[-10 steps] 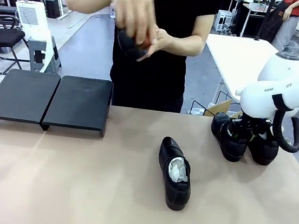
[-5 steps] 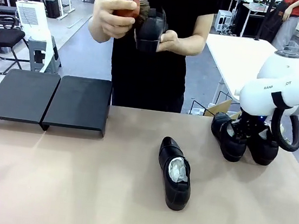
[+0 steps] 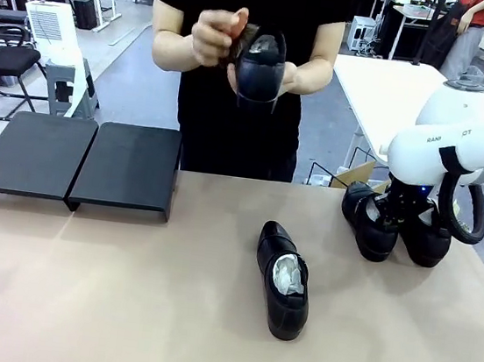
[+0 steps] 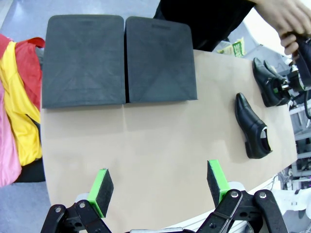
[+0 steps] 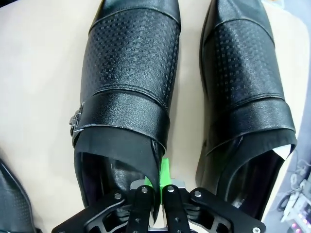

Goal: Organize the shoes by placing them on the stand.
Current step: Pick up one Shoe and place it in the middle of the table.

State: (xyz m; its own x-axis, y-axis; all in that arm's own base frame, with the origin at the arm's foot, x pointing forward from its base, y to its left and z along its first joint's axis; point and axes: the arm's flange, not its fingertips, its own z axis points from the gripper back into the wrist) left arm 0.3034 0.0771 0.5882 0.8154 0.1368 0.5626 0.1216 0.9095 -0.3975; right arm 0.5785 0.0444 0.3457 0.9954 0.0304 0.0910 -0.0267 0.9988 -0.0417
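— At the far right end of the tan table [image 3: 120, 307], right gripper [image 5: 156, 187] status?
— Pressed together, pinching the inner side wall of the buckled black textured-leather shoe [image 5: 129, 73] right at its opening. A green pad shows just inside that wall. The shoe sits on the table.
— Neighbour?
— The second black textured shoe [image 5: 248, 73] sits just beside it, parallel, outside the grip.
— Other shoes?
— A glossy black dress shoe with white paper stuffing [image 3: 283, 279] lies mid-table, toe toward the person's side, well apart from both grippers. The person's hands [image 3: 215, 36] hold the fourth black shoe [image 3: 261, 64] at chest height, off the table.
— Stand?
— The low matte black stand [image 3: 81, 161], two sloped panels side by side, is at the far left, across the table from the pinched shoe.
— Left gripper?
— Left gripper [image 4: 159, 187] is spread wide, green pads far apart, hanging high over the table's near edge, well apart from every shoe.
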